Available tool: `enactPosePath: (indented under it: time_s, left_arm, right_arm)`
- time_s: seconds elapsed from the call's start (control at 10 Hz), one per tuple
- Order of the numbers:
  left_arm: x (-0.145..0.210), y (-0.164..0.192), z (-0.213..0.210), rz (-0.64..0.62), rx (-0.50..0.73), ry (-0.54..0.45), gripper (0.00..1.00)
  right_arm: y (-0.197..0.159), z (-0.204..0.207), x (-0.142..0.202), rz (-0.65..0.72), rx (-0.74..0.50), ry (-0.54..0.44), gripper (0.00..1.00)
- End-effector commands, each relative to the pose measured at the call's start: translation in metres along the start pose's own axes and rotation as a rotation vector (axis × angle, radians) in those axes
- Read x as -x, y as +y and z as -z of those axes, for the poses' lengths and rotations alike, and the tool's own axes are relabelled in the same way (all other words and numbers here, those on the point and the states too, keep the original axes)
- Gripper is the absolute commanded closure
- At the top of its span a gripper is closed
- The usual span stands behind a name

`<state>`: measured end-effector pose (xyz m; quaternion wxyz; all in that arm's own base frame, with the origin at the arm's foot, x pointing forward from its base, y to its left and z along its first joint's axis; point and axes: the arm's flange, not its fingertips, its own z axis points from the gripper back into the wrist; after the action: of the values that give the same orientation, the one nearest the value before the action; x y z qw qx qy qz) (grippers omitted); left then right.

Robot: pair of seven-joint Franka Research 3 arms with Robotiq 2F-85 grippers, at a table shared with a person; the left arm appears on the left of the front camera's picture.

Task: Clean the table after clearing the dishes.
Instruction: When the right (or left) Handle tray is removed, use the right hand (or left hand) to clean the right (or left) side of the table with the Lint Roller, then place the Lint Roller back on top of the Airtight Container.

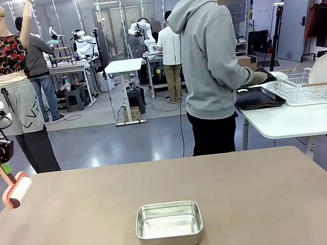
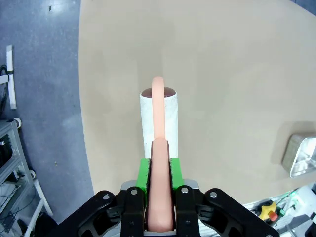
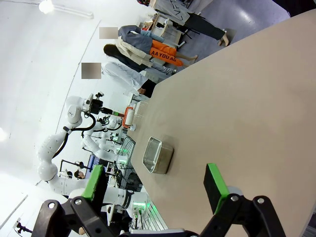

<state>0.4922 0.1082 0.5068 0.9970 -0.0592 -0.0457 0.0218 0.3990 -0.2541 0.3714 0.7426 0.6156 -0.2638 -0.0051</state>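
Evidently light and stiff, the lint roller [image 2: 159, 116] sits clamped by its handle in the left gripper [image 2: 159, 197] above the table's [image 1: 247, 195] left edge — right gripper [image 3: 158, 195] wide open, holding nothing.

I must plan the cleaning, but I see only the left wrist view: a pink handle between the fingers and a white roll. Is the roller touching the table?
Observer: No. In the front view the lint roller hangs above the near left edge of the table, held by the left gripper.
Operator: What is the shiny thing at my right edge?
Observer: A small steel pan, near the middle of the table's near side. It looks empty.
Operator: Are the dishes gone?
Observer: The person stands at the white side table with a dark tray; a white plate sits in the wire rack.
Operator: And the right gripper?
Observer: The right gripper is open, above the table.
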Motion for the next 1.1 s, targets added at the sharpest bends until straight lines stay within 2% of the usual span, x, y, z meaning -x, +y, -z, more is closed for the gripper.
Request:
enactPosePath:
  time_s: [0.0, 0.1, 1.0]
  left_arm:
    - [0.0042, -0.0014, 0.0046, -0.033, 0.013, -0.011, 0.80]
    - [0.0000, 0.0000, 0.0000, 0.000, 0.000, 0.000, 0.80]
    - [-0.0003, -0.0007, 0.0019, 0.000, 0.002, 0.002, 0.80]
  right_arm:
    - [0.0042, 0.0003, 0.0001, -0.004, 0.001, 0.005, 0.00]
    - [0.0042, 0.0003, 0.0001, -0.004, 0.001, 0.005, 0.00]
    - [0.0042, 0.0003, 0.0001, -0.004, 0.001, 0.005, 0.00]
